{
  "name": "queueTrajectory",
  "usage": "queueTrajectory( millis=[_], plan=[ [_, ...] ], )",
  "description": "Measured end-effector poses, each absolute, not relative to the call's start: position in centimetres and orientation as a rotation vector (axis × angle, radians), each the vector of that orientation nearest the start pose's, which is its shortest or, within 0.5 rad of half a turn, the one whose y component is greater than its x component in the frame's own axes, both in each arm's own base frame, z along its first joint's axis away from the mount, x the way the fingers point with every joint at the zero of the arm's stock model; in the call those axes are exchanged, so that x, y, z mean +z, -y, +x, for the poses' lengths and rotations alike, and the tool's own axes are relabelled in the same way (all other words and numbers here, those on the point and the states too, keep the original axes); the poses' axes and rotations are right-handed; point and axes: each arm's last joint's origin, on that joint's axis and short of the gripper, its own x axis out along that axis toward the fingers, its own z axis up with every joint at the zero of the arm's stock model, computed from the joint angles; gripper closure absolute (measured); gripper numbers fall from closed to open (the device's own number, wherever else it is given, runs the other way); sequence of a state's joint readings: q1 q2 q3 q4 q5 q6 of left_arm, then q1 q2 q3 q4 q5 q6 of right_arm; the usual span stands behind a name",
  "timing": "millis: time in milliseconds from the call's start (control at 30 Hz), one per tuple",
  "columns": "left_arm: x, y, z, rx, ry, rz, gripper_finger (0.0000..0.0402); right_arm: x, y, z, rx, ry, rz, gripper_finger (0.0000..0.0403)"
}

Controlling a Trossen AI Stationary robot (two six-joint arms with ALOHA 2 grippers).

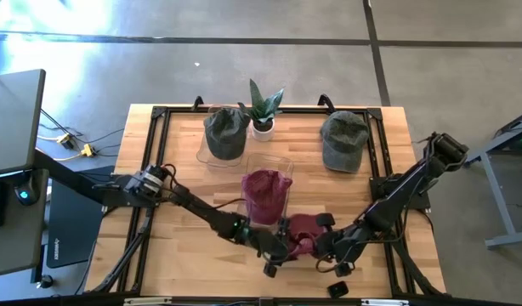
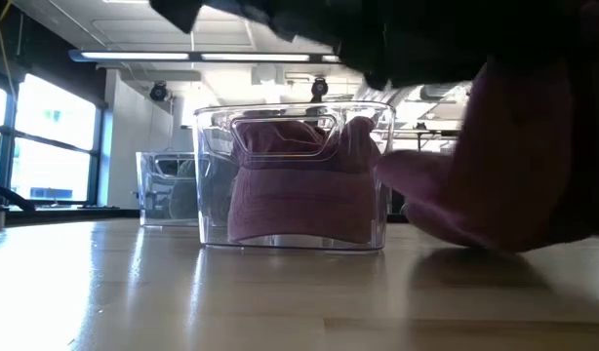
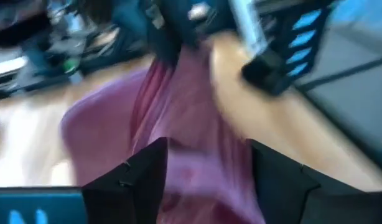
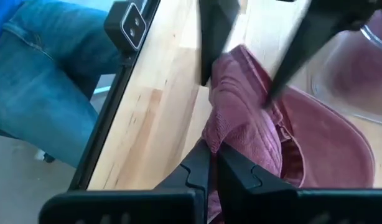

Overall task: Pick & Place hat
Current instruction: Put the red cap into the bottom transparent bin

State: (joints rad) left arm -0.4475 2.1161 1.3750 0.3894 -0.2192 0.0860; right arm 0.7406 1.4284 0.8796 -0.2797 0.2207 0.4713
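A maroon hat sits bunched near the table's near edge, between my two grippers. It also shows in the low view, in the left wrist view and in the right wrist view. My left gripper is at the hat's left side, with cloth filling the gap between its fingers. My right gripper is at the hat's right side, shut on its cloth. The left gripper's two fingers stand astride a raised ridge of the hat. My left gripper is closing on a bunched ridge of the hat's crown cloth between its two fingers, coming from the table's left. The view is blurred, so I cannot count the layers. My right gripper pinches a folded edge of the hat between its shut fingers, coming from the table's right. The cloth rises in a ridge from there toward the other gripper.
A clear bin holding another maroon hat stands just behind the grippers. Farther back are a second bin with a grey hat, a potted plant and a loose grey hat. A person in jeans is beyond the near edge.
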Motion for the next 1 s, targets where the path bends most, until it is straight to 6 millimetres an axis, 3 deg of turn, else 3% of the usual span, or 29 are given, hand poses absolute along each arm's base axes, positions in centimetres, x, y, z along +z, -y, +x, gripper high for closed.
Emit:
queueTrajectory(
  millis=[167, 333, 400, 633, 833, 1000],
  plan=[
    [17.8, 19.2, 42.8, -0.383, -0.312, 0.125, 0.0253, 22.0, -19.2, 21.8, 0.338, -0.808, 0.065, 0.0395],
    [17.4, 18.6, 42.8, -0.616, -0.327, 0.23, 0.0348, 22.0, -19.2, 21.8, 0.353, -0.811, 0.059, 0.0392],
    [18.4, 18.8, 42.3, -0.72, -0.301, 0.269, 0.0385, 22.0, -19.1, 21.9, 0.315, -0.789, 0.053, 0.038],
    [20.9, 19.0, 42.3, -0.863, -0.364, 0.253, 0.039, 22.3, -18.6, 22.2, 0.199, -0.727, 0.05, 0.029],
    [26.4, 19.1, 42.0, -0.881, -0.334, 0.251, 0.0397, 23.8, -18.8, 21.1, 0.245, -0.689, 0.076, 0.0211],
    [31.4, 18.0, 40.1, -0.8, -0.292, 0.303, 0.04, 24.1, -19.4, 19.9, 0.175, -0.633, 0.01, 0.02]
  ],
)
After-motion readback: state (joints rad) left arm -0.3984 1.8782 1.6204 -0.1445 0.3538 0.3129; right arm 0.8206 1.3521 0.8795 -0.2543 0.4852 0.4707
